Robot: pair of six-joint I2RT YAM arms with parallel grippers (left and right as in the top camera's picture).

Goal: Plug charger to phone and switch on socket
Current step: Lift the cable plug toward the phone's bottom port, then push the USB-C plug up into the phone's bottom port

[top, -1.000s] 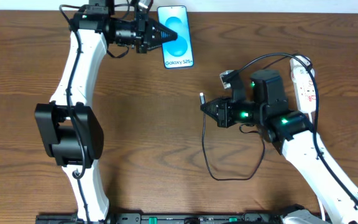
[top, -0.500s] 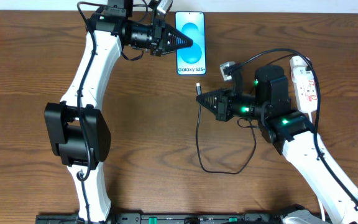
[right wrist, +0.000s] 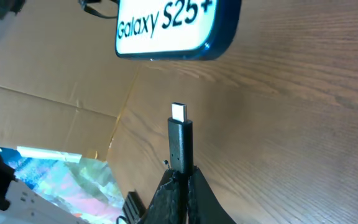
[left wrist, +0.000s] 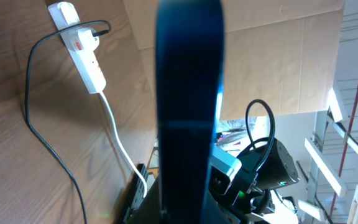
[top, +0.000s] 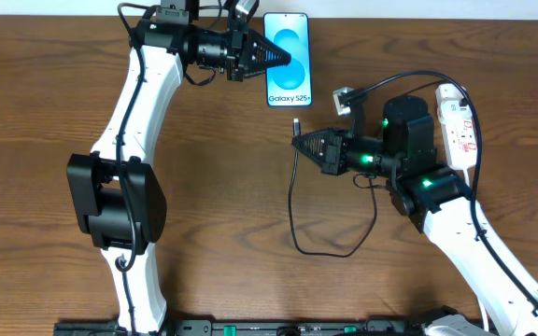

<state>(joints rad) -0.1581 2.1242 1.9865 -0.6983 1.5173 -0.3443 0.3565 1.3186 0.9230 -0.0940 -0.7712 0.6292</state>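
Honestly, not plugged yet: my left gripper [top: 271, 58] pinches the slim blue-screen phone [top: 292, 47], right gripper [top: 298, 141] clamps the thin black charger plug [right wrist: 180, 140] just short of its port, white red-switched power strip [top: 458, 126] untouched.

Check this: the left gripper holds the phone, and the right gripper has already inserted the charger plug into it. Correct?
Not inserted: the right wrist view shows the plug, held by the right gripper, apart from the phone. The left gripper does hold it.

Bare table [top: 283, 114] between charger [top: 290, 194] tip and phone [top: 295, 84]: open toward 12 o'clock. Left gripper [top: 283, 59] blocks phone's 9 o'clock side.
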